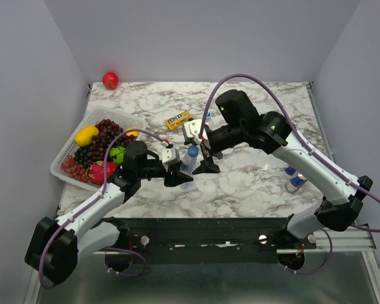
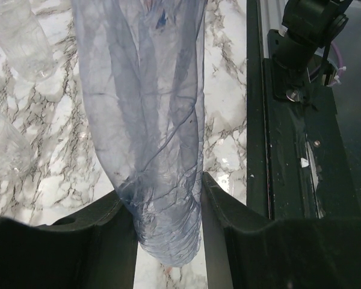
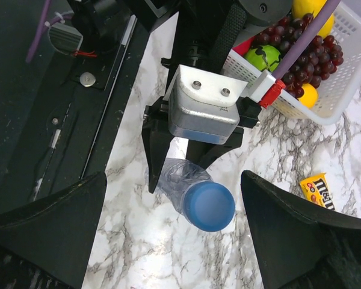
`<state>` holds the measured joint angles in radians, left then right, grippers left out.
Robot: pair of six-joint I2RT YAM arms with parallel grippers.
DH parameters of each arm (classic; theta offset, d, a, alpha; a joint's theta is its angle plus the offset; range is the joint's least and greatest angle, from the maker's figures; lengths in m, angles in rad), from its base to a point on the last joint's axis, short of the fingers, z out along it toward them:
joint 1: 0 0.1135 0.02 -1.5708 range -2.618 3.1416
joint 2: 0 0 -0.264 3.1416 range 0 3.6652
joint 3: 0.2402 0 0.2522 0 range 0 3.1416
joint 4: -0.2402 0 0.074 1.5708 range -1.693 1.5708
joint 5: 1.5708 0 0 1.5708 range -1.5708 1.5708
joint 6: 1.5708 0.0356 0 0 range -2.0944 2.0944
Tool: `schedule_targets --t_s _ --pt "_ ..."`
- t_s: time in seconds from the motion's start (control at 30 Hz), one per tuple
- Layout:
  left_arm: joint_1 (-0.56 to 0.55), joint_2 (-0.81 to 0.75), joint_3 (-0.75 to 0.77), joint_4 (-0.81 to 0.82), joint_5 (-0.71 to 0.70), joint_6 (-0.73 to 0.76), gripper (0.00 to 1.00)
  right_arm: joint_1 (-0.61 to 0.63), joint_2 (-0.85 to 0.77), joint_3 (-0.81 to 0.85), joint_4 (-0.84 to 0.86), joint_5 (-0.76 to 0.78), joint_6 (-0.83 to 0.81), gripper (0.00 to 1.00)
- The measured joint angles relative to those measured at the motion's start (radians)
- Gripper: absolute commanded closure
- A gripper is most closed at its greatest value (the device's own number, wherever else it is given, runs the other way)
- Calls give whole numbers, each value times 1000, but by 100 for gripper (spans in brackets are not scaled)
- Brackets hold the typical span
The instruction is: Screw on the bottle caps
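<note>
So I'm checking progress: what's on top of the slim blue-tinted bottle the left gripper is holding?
A blue cap sits on the neck of the slim bottle, clamped in the left gripper. The cap covers the threads, so how far it's screwed down can't be seen.

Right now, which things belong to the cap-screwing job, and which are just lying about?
Job: slim blue-tinted clear plastic bottle in left pincer; round blue plastic cap on it; two colourless plastic bottles.
Lying about: white fruit basket; red apple; yellow candy packet; blue-and-silver drink cans.
</note>
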<state>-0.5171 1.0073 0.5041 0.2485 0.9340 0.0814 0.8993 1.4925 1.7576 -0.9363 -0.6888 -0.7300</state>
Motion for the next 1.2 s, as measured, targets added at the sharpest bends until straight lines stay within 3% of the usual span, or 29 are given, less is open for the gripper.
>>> schedule_targets --t_s 0.47,1.2 --pt "29 0 6 48 -7 -49 100 0 24 4 0 37 4 1" --pt "99 -2 -7 102 -6 -113 100 -21 -47 -95 45 287 65 0"
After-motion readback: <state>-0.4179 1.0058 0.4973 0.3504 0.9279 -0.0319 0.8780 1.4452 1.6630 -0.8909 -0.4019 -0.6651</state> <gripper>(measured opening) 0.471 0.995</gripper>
